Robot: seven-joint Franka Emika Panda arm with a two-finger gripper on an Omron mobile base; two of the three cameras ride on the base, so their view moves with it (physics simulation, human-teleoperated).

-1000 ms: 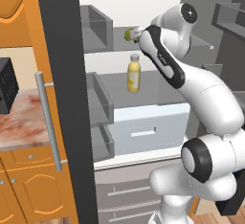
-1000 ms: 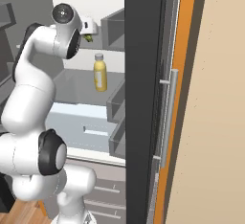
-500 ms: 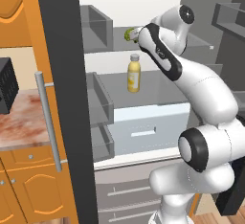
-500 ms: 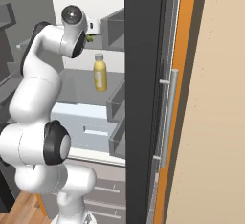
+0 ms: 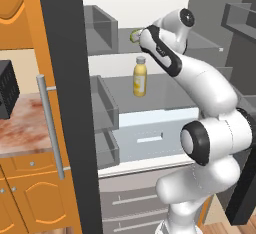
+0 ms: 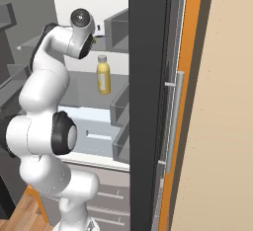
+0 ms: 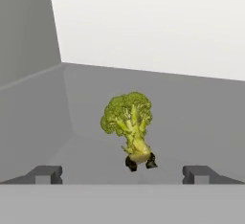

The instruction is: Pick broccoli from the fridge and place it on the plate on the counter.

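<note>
The tool stands wide open and holds nothing. In the hand view its two dark fingertips sit far apart at the bottom, and the broccoli stands between them but farther in, clear of both. The broccoli is upright on a grey shelf of the fridge, its stalk down and its green head up, with the white back wall behind it and a grey side wall to the left.

In the left base view the arm reaches from the lower right up into the open fridge, its hand at the upper shelf, where a bit of the broccoli's green shows just at the hand's left edge. One shelf lower stands a yellow bottle with a grey cap, upright, below and a little left of the hand. Below the bottle's shelf is a pale drawer. The fridge's dark door edge with its silver handle is at the left; beyond it lies the marbled table over orange cabinets, with a black box at the far left.

The right base view shows the bottle too, right of the arm's upper joint.
</note>
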